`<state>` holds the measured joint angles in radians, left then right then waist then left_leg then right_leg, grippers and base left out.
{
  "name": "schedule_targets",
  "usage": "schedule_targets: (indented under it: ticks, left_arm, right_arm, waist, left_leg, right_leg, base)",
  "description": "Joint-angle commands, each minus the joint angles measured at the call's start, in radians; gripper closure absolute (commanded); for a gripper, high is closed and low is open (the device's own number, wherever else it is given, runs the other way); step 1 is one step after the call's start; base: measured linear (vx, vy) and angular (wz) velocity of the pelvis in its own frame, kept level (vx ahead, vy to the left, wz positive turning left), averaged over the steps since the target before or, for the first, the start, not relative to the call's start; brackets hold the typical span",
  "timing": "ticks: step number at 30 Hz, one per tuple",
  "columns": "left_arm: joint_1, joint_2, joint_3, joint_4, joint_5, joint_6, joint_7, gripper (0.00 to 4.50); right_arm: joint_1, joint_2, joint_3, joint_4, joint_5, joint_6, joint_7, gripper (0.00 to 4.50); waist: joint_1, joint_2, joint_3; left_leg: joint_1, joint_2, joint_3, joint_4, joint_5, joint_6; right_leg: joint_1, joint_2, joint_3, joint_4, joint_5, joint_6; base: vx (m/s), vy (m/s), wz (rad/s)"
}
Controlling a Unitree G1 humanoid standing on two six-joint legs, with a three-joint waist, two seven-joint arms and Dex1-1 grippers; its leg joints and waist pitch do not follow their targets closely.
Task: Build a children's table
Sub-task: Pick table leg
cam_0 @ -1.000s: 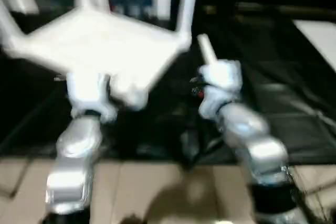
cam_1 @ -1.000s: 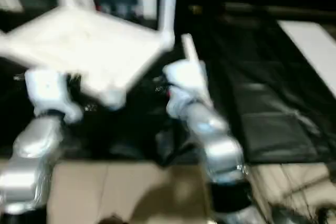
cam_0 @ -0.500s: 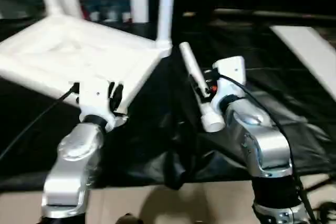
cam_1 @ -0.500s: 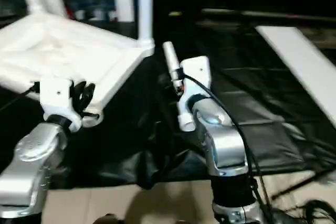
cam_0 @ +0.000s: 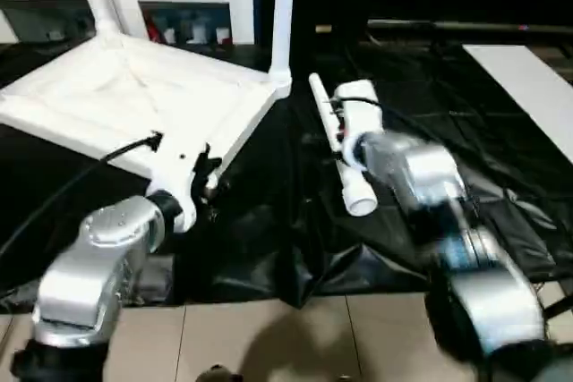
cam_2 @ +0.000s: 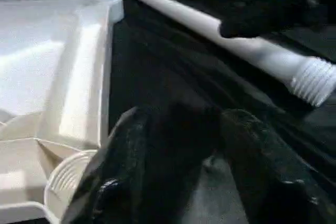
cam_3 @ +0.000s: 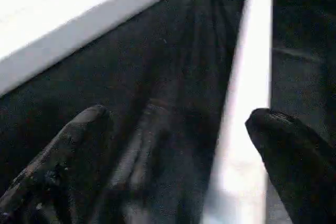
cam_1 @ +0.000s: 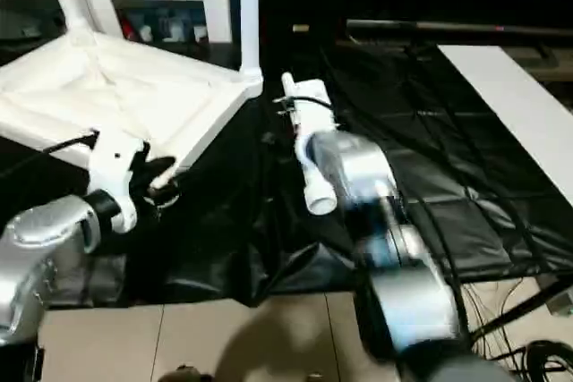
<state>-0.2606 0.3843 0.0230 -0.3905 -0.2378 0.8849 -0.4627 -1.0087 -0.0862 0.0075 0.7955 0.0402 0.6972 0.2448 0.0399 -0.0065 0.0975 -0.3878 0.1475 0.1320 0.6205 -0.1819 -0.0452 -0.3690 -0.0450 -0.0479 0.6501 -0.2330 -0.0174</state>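
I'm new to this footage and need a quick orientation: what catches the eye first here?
The white plastic square tabletop lies upside down on black sheeting at the left, two white tubular legs already standing up from its far corners. Beside it to the right, a loose white tubular leg with a threaded end lies on the sheeting, with the right end effector open around it.

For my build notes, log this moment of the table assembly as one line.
tabletop: upside down, two legs in | loose leg: lying on black sheet | right gripper: open over loose leg | left gripper: at near socket
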Motion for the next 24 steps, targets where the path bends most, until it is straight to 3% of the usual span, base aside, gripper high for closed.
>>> schedule_targets:
  ticks: [1,3,4,6,13,16,19,24]
  left_arm:
    - [-0.012,0.009,0.002,-0.030,-0.017,0.030,-0.011,1.75]
    - [-0.009,0.020,0.002,-0.042,-0.022,0.045,-0.015,1.53]
    - [-0.005,0.027,0.000,-0.052,-0.028,0.057,-0.021,1.51]
    - [-0.001,0.036,0.000,-0.065,-0.038,0.078,-0.028,1.30]
    - [0.001,0.052,-0.011,-0.105,-0.073,0.141,-0.039,0.92]
    - [-0.003,0.057,-0.014,-0.110,-0.078,0.146,-0.042,0.69]
    - [-0.004,0.062,-0.016,-0.114,-0.084,0.153,-0.044,0.42]
    - [-0.006,0.071,-0.023,-0.124,-0.092,0.163,-0.046,0.10]
  right_arm:
    - [-0.046,-0.012,-0.018,0.088,-0.020,-0.032,-0.043,0.00]
    - [-0.087,-0.017,-0.031,0.163,-0.021,-0.055,-0.052,0.00]
    - [-0.107,-0.023,-0.034,0.203,-0.028,-0.065,-0.070,0.00]
    - [-0.137,-0.031,-0.033,0.267,-0.037,-0.085,-0.093,0.00]
    - [-0.168,-0.042,-0.061,0.430,-0.022,-0.127,-0.106,0.00]
    - [-0.165,-0.041,-0.062,0.457,-0.031,-0.128,-0.107,0.30]
    - [-0.164,-0.040,-0.055,0.480,-0.038,-0.125,-0.099,0.59]
    - [-0.160,-0.040,-0.054,0.520,-0.048,-0.124,-0.083,1.03]
  waist:
    - [0.008,0.017,-0.090]
    - [0.011,0.015,-0.096]
    - [0.010,0.007,-0.095]
    - [0.012,0.009,-0.090]
    - [0.020,0.007,-0.078]
    - [0.020,0.007,-0.074]
    - [0.020,0.008,-0.075]
    - [0.020,0.006,-0.076]
  left_leg:
    - [0.015,0.064,-0.014,-0.065,0.022,0.007]
    - [0.006,0.062,-0.011,-0.059,0.083,0.045]
    - [0.004,0.063,-0.008,-0.058,0.093,0.068]
    - [0.006,0.066,-0.004,-0.059,0.059,0.076]
    - [0.012,0.076,0.011,-0.068,-0.072,0.016]
    - [0.014,0.078,0.017,-0.073,-0.110,-0.005]
    - [0.015,0.079,0.020,-0.074,-0.126,-0.026]
    - [0.013,0.078,0.022,-0.073,-0.115,-0.025]
  right_leg:
    - [0.042,-0.093,0.050,-0.047,0.218,-0.287]
    - [0.045,-0.093,0.047,-0.037,0.309,-0.296]
    - [0.043,-0.093,0.046,-0.034,0.333,-0.301]
    - [0.038,-0.095,0.046,-0.039,0.282,-0.309]
    - [0.030,-0.098,0.051,-0.054,0.090,-0.281]
    - [0.025,-0.096,0.050,-0.059,0.030,-0.260]
    - [0.021,-0.094,0.051,-0.060,0.000,-0.241]
    - [0.020,-0.094,0.051,-0.059,0.016,-0.237]
  base:
    - [0.000,0.000,0.00]
    - [0.000,0.000,0.00]
    - [0.000,0.000,0.00]
    - [0.000,0.000,0.00]
    - [0.000,0.000,0.00]
    - [0.000,0.000,0.00]
    - [0.000,0.000,0.00]
    - [0.000,0.000,0.00]
